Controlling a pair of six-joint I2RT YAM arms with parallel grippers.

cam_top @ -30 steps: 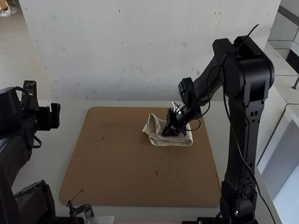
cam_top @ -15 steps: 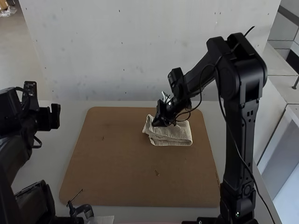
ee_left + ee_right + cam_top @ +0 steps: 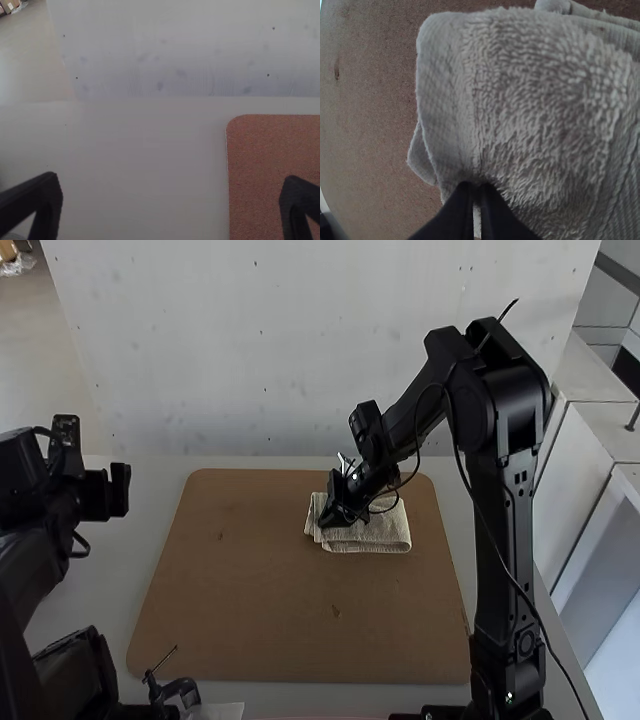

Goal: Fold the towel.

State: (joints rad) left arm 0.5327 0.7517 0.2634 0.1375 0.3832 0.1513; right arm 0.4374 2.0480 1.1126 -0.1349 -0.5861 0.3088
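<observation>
- Right gripper (image 3: pixel 325 523): jaws together, tips at the towel (image 3: pixel 388 532), near its left end.
- Towel: folded in layers, on the far right part of the brown board (image 3: pixel 250 590).
- Left gripper (image 3: pixel 118 490): jaws wide apart, left of the board.
- Board: on the worktop (image 3: pixel 112 590).

towel (image 3: pixel 388 531): beige, ribbed bands | board (image 3: pixel 250 590): speckled brown | table (image 3: pixel 112 585): grey

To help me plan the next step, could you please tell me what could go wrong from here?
The right gripper, fingers together, is at the edge of the towel, so moving it might drag the top layer askew. A lower flap juts past that edge and could spoil the fold's neatness.
</observation>
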